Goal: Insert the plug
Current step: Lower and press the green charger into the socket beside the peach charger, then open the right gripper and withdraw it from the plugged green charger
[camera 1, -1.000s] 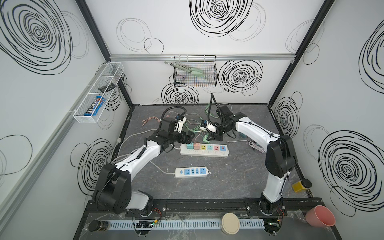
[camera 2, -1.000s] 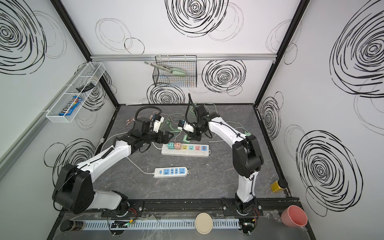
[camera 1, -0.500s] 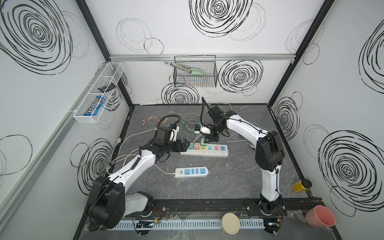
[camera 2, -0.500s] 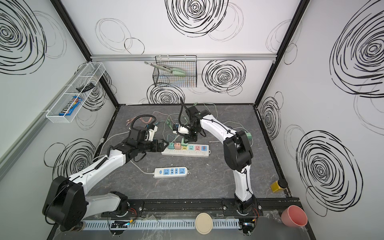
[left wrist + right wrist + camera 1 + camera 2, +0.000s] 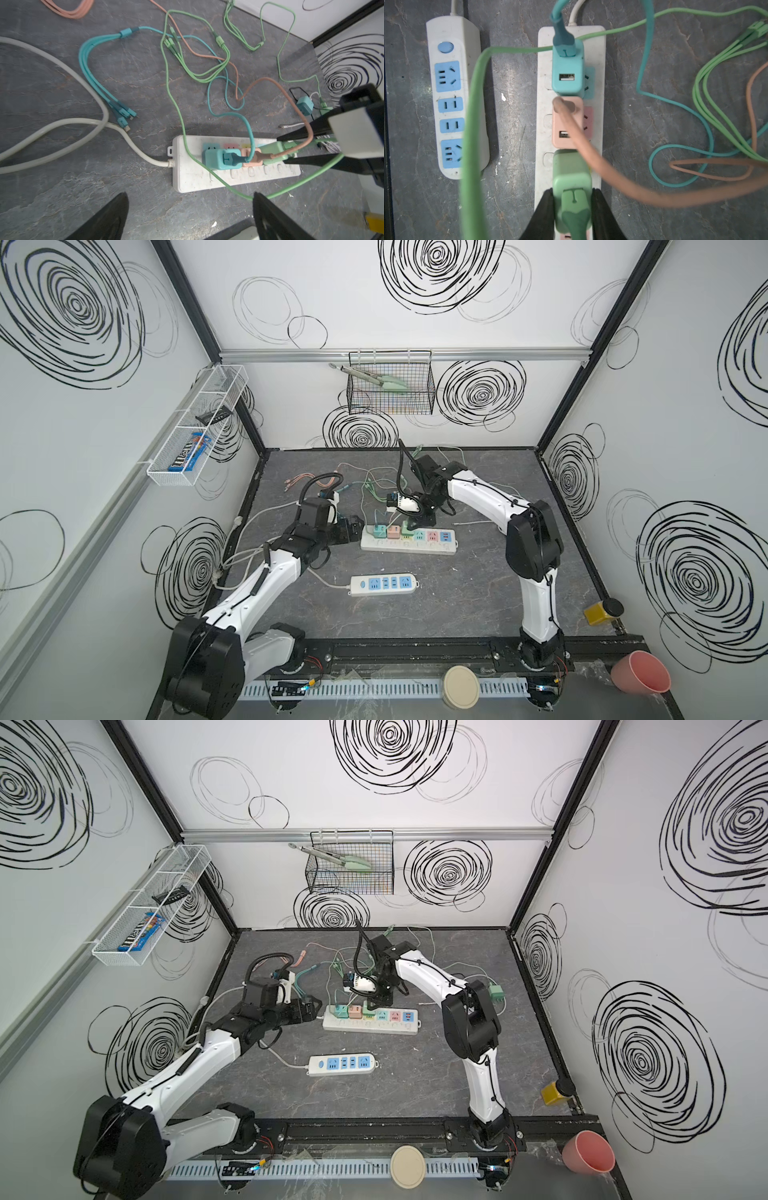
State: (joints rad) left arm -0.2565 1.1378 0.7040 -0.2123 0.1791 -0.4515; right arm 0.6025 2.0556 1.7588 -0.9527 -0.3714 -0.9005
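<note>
While your right gripper [image 5: 572, 192] is clamped on the green plug [image 5: 571, 166] at the white power strip's [image 5: 544, 135] third socket, just beside the pink plug [image 5: 564, 122], a tilted push could jam the prongs or skid the strip: your left gripper [image 5: 190, 195] hovers spread wide, bracing nothing.
</note>
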